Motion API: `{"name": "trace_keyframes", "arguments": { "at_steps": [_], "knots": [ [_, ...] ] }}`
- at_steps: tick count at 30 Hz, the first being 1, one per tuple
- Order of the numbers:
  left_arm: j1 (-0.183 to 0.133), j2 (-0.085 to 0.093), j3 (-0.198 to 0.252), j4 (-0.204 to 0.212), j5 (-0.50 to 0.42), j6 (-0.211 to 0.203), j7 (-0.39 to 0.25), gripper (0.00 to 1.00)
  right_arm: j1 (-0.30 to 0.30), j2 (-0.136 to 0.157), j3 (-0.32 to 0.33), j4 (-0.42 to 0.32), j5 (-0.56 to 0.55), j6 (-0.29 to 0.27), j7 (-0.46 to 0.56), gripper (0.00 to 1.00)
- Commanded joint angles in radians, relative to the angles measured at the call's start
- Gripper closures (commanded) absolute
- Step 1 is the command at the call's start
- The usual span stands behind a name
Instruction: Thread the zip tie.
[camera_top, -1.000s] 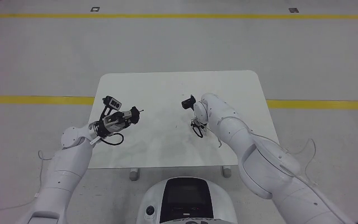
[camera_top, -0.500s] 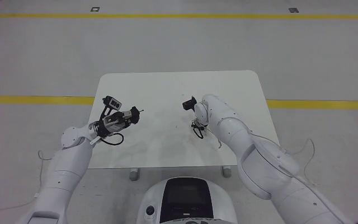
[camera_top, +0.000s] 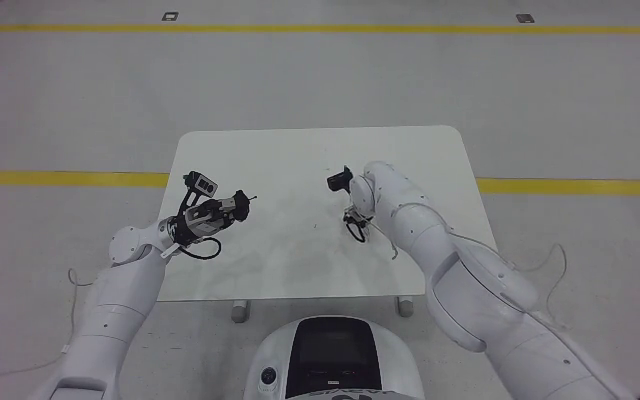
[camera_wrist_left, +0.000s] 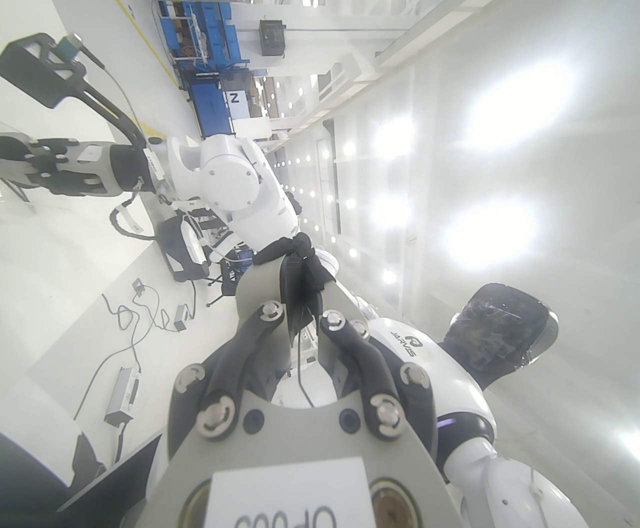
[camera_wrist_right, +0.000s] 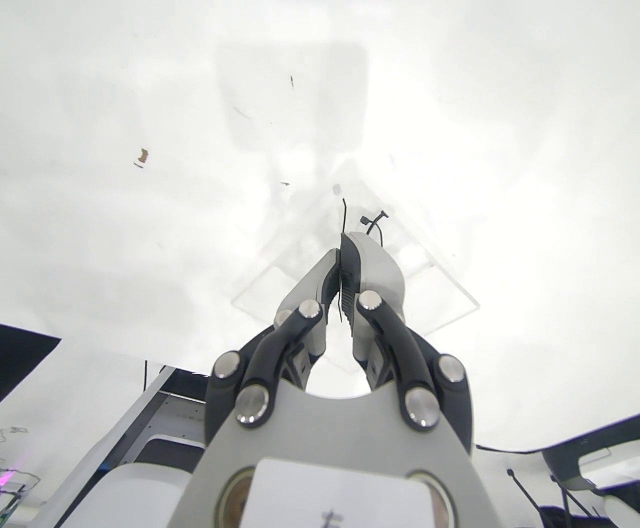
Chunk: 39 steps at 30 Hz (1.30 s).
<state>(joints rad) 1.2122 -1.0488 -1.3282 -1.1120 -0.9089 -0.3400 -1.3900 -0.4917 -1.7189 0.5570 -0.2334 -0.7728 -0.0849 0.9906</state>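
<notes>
Print check:
- Left pincer (camera_wrist_left: 298, 280): white sticker (camera_wrist_left: 287, 492) on its base plate. Dark characters, upside down and cut by the frame edge, so only part shows.
- Right pincer (camera_wrist_right: 341, 255): white sticker (camera_wrist_right: 340, 492) in the same spot. Just the top of one dark mark is in frame, can't read it.
- Far in the room, beside the blue racks (camera_wrist_left: 212, 102): small white sign (camera_wrist_left: 233, 97) with a single black capital letter.
- Floor past the worktop's (camera_top: 300, 255) far edge: two small dark plates (camera_top: 170, 16). Any marking is too small to tell.
</notes>
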Motion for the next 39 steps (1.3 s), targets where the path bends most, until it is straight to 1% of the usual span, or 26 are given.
{"name": "trace_keyframes", "arguments": {
  "at_steps": [1, 2, 6, 10, 13, 20, 23, 25, 35, 36, 37, 39],
  "knots": [
    [0.0, 0.0, 0.0, 0.0, 0.0, 0.0, 0.0, 1.0, 0.007, 0.004, 0.005, 0.001, 0.002, -0.015, 0.007, 1.0],
    [0.0, 0.0, 0.0, 0.0, 0.0, 0.0, 0.0, 1.0, 0.011, 0.006, 0.007, 0.001, 0.002, -0.022, 0.01, 1.0],
    [0.0, 0.0, 0.0, 0.0, 0.0, 0.0, 0.0, 1.0, 0.029, 0.019, 0.028, 0.003, 0.025, -0.081, 0.029, 1.0],
    [0.0, 0.0, 0.0, 0.0, 0.0, 0.0, 0.0, 1.0, 0.044, 0.036, 0.053, 0.01, 0.056, -0.129, 0.036, 1.0],
    [0.0, 0.0, 0.0, 0.0, 0.0, 0.0, 0.0, 1.0, 0.053, 0.05, 0.072, 0.013, 0.077, -0.153, 0.038, 1.0],
    [0.0, 0.0, 0.0, 0.0, 0.0, 0.0, 0.0, 1.0, 0.062, 0.082, 0.113, -0.01, 0.12, -0.185, 0.045, 1.0],
    [0.0, 0.0, 0.0, 0.0, 0.0, 0.0, 0.0, 1.0, 0.063, 0.096, 0.134, -0.023, 0.144, -0.181, 0.039, 1.0],
    [0.0, 0.0, 0.0, 0.0, 0.0, 0.0, 0.0, 1.0, 0.061, 0.109, 0.165, -0.037, 0.193, -0.187, 0.037, 1.0],
    [0.0, 0.0, 0.0, 0.0, 0.0, 0.0, 0.0, 1.0, 0.061, 0.109, 0.165, -0.037, 0.193, -0.187, 0.037, 1.0],
    [0.0, 0.0, 0.0, 0.0, 0.0, 0.0, 0.0, 1.0, 0.053, 0.11, 0.174, -0.043, 0.21, -0.185, 0.008, 1.0],
    [0.0, 0.0, 0.0, 0.0, 0.0, 0.0, 0.0, 1.0, 0.049, 0.116, 0.189, -0.048, 0.234, -0.194, -0.009, 1.0],
    [0.0, 0.0, 0.0, 0.0, 0.0, 0.0, 0.0, 1.0, 0.052, 0.128, 0.233, -0.056, 0.311, -0.227, -0.025, 1.0]
  ]
}}
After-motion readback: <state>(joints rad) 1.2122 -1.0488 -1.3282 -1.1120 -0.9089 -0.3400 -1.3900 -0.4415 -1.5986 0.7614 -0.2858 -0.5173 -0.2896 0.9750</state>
